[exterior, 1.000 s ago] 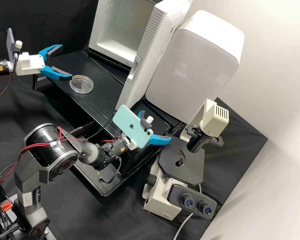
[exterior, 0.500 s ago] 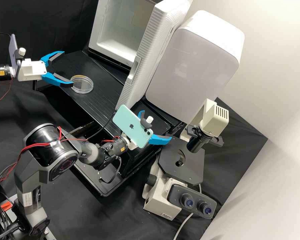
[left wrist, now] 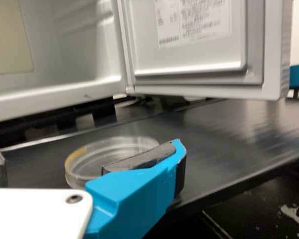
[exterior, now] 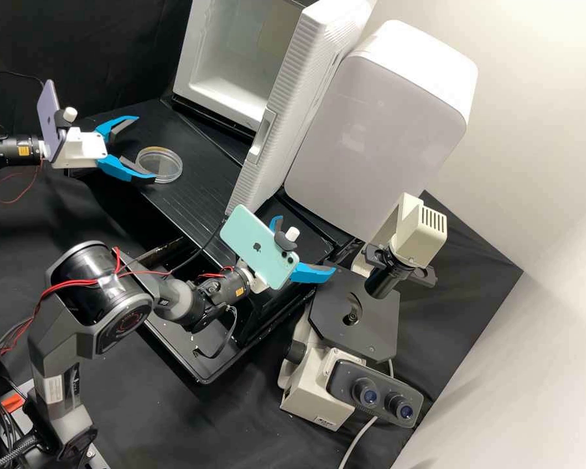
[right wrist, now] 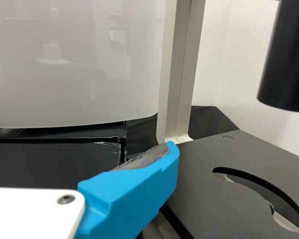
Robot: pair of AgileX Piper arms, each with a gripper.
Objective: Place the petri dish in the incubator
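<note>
A clear petri dish [exterior: 158,163] lies flat on the black worktop [exterior: 202,189], in front of the white incubator [exterior: 228,58], whose door [exterior: 286,104] stands open. The left gripper [exterior: 135,148] is open, one blue finger just beside the dish's rim. The right gripper [exterior: 309,246], also open, hangs well apart, by a microscope [exterior: 351,312] stage.

We log the petri dish [exterior: 158,163]: clear, round and shallow, with a faint yellowish rim. It lies flat on the black ribbed shelf [exterior: 202,189], just in front of the incubator [exterior: 223,55]. The incubator is white and upright, its door swung wide open.
</note>
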